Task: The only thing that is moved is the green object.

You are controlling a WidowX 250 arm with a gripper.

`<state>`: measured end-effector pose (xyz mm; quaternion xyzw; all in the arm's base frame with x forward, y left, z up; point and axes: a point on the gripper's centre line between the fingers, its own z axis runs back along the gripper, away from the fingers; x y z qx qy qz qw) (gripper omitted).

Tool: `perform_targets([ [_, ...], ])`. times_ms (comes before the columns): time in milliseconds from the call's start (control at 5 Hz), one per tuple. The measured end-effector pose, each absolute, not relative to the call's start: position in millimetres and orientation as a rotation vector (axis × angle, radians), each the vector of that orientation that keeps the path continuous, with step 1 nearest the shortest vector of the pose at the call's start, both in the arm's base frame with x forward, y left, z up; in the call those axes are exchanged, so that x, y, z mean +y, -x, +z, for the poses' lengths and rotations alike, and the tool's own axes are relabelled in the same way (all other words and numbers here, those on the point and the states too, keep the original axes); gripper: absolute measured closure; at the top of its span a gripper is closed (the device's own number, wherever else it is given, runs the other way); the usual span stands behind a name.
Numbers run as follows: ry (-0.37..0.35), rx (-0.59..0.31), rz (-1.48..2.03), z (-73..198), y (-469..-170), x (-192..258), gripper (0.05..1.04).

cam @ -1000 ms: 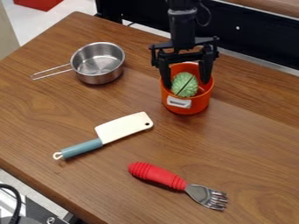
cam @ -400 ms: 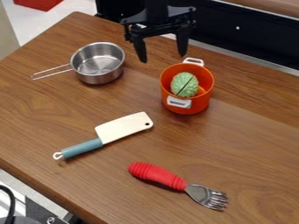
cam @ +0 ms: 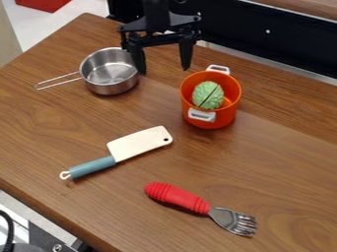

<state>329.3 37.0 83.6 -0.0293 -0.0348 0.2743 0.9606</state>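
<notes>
The green object (cam: pixel 209 95), a ribbed rounded piece with a dark line across it, lies inside the orange pot (cam: pixel 212 118) right of centre. Up and to the left of that pot hangs the gripper (cam: pixel 164 70), open, its two fingers spread with nothing between them. Its left finger overlaps the right rim of the steel pan from this viewpoint.
The steel pan (cam: pixel 111 89) with a wire handle stands at the upper left. A cleaver (cam: pixel 139 144) with a blue-grey handle lies near the centre, and a red-handled fork (cam: pixel 178 197) lies closer to the front. The wooden table (cam: pixel 39 123) has its edge along the lower left.
The gripper was around the green object inside the orange pot; it has risen out and shifted left, its fingers apart. The green object stays in the pot.
</notes>
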Motion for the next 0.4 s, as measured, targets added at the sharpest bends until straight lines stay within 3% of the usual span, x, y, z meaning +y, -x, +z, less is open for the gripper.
perform_targets([
  [400,0.041,-0.04,0.364,79.8,-281.6,-17.1,0.083],
])
